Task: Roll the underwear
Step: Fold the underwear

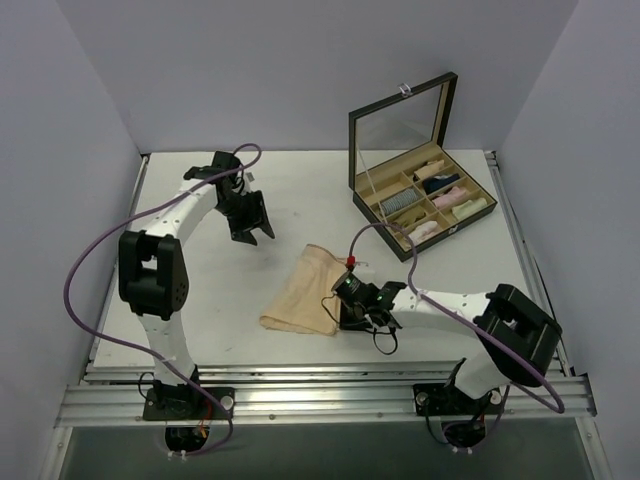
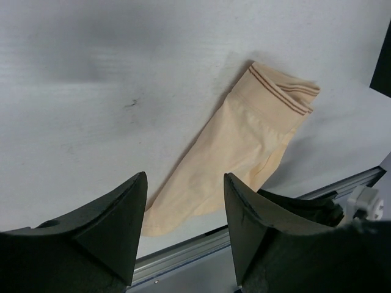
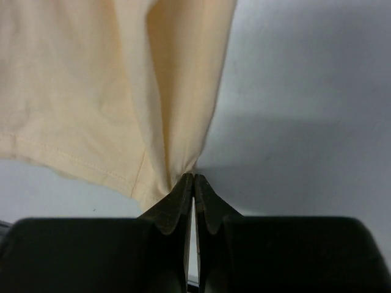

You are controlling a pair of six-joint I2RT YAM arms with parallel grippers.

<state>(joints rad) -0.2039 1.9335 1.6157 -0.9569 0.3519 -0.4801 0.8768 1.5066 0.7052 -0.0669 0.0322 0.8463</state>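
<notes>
The underwear (image 1: 305, 290), pale peach-beige with a striped waistband, lies folded in a long strip on the white table, near the middle front. My right gripper (image 1: 340, 314) is low at its near right corner, and in the right wrist view the jaws (image 3: 193, 177) are shut on a pinched edge of the cloth (image 3: 91, 91). My left gripper (image 1: 250, 226) is at the back left, well away from the cloth. In the left wrist view it (image 2: 184, 177) is open and empty, with the underwear (image 2: 244, 146) lying beyond it.
An open dark box (image 1: 372, 210) with a raised glass lid (image 1: 400, 120) stands at the back right; its compartments hold several cloth rolls (image 1: 440, 195). A metal rail (image 1: 300, 375) runs along the table's near edge. Grey walls enclose the left, the back and the right.
</notes>
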